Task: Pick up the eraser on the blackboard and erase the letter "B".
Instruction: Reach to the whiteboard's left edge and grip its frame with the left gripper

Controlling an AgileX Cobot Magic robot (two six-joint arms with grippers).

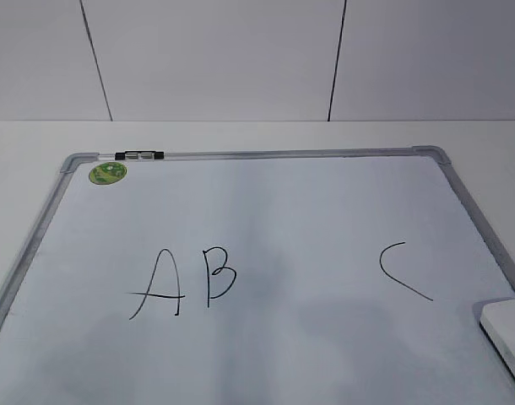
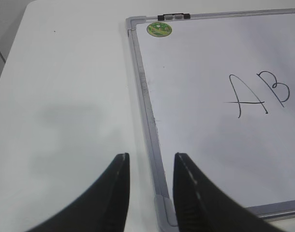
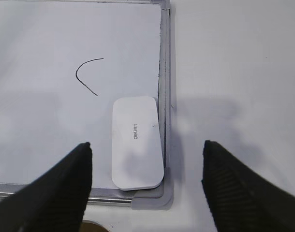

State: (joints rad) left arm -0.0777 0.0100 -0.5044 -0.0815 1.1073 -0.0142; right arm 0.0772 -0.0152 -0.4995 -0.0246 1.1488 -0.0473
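The blackboard (image 1: 460,194) is a white board with a silver frame, lying flat on the table. The letter "B" (image 1: 220,274) is written in black beside an "A" (image 1: 160,285); a "C" (image 1: 403,270) is further right. The eraser (image 1: 506,336), white with grey print, lies in the board's near right corner. In the right wrist view the eraser (image 3: 137,142) lies ahead between my wide-open right gripper's (image 3: 147,150) fingers. My left gripper (image 2: 151,159) is open and empty over the board's near left frame corner; the "B" (image 2: 274,88) is far ahead on the right.
A round green sticker (image 1: 108,173) and a black-silver clip (image 1: 139,155) sit at the board's far left corner. White table (image 2: 65,96) surrounds the board. A grey panelled wall (image 1: 241,51) stands behind.
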